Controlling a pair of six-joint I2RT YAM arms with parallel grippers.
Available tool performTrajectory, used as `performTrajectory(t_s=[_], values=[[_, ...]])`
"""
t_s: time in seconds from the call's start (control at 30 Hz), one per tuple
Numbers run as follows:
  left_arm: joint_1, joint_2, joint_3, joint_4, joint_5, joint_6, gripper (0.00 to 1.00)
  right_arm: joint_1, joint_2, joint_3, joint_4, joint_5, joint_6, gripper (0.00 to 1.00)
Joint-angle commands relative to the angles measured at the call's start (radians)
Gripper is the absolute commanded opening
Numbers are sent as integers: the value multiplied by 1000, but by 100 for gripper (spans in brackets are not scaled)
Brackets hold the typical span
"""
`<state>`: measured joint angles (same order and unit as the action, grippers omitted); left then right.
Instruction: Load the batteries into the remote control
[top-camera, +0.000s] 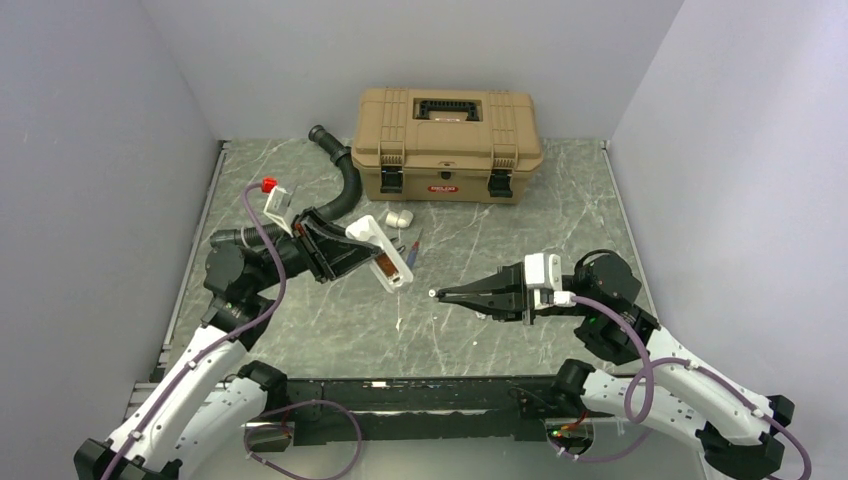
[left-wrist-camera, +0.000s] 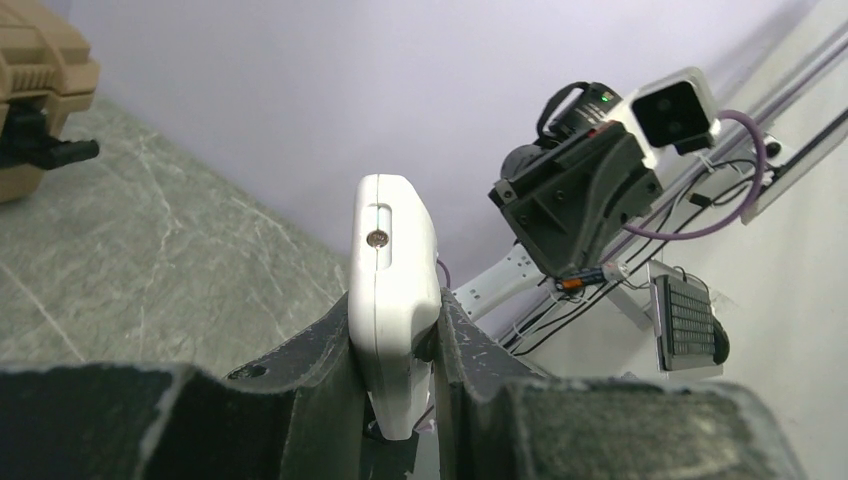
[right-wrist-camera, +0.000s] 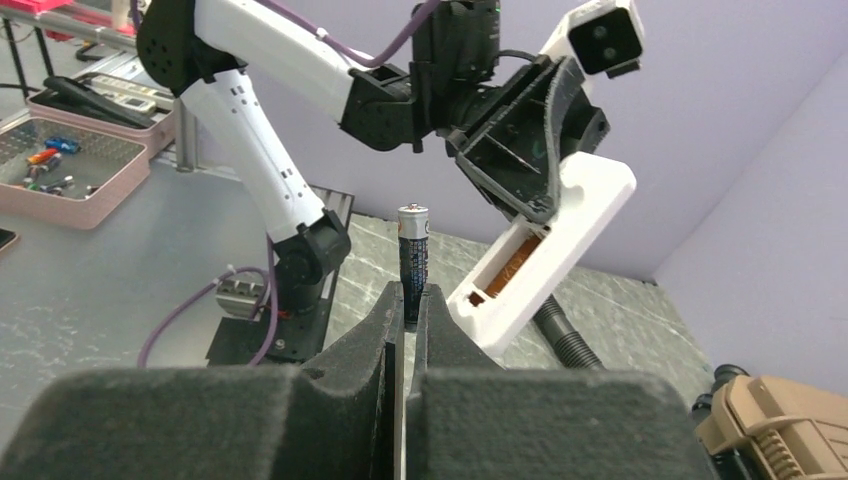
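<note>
While left gripper (left-wrist-camera: 398, 335) pinches remote control (left-wrist-camera: 390, 260), right gripper (right-wrist-camera: 408, 298) pinches 1 battery (right-wrist-camera: 413, 250); tan toolbox (top-camera: 447, 142) red label unreadable.

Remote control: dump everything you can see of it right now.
The slim white rectangular plastic remote control is clamped in the left gripper, off the grey marbled table, tilted. Its battery bay is open, brownish inside, facing the right gripper and its black cylindrical battery. The free end shows a slot with a small round emitter. Only the gripper's fingers touch it; buttons not visible.
</note>
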<state>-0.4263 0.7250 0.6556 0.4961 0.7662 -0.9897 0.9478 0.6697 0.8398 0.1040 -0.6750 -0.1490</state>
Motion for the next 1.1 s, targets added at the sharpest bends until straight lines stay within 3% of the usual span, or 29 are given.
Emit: performTrajectory(t_s=[0.0, 0.23, 0.43, 0.73, 0.97, 1.07], values=[[-24, -26, 25, 74, 32, 45, 0, 1, -6, 7, 45, 47, -1, 0], [-49, -63, 62, -46, 29, 162, 0, 0, 7, -6, 78, 56, 18, 0], [-49, -68, 63, -67, 16, 159, 0, -1, 26, -11, 121, 138, 78, 0], [-49, -37, 16, 48, 15, 54, 0, 1, 103, 54, 77, 436, 300, 0], [-49, -27, -7, 106, 4, -24, 0, 1, 122, 95, 9, 531, 336, 0], [-49, -9, -28, 205, 23, -84, 0, -1, 112, 84, 17, 536, 334, 0]])
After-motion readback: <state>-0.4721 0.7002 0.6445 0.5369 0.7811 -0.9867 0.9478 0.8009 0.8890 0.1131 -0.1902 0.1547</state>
